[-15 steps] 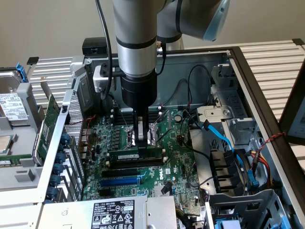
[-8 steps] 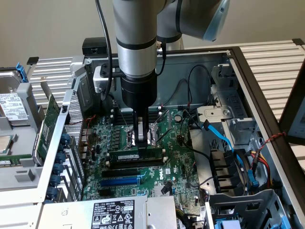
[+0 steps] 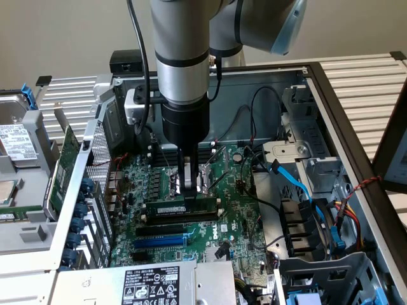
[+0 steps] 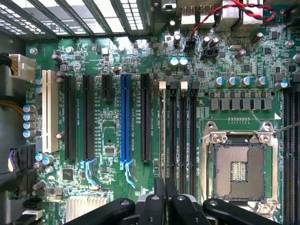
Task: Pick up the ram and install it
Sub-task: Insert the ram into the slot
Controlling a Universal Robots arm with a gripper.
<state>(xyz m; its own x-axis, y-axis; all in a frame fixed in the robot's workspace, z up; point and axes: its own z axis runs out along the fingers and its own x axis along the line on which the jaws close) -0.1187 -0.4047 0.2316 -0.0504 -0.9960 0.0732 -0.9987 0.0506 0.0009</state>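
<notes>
The ram [image 3: 166,208] is a long narrow green stick with dark chips. It stands on edge in the memory slot nearest the expansion slots, on the motherboard [image 3: 238,222] inside the open computer case. My gripper [image 3: 189,190] comes straight down on the ram's middle, its two thin fingers shut on the upper edge. In the wrist view the ram [image 4: 162,140] shows edge-on as a thin line running away from my shut gripper [image 4: 165,188]. Empty black memory slots [image 4: 183,140] lie beside it.
The bare processor socket [image 4: 239,168] sits just behind the ram. Black and blue expansion slots [image 4: 125,117] lie on its other side. Blue and black cables [image 3: 299,184] and drive bays crowd the exterior view's right. A green expansion card [image 3: 67,159] and a hard drive [image 3: 16,143] lie outside the case at the left.
</notes>
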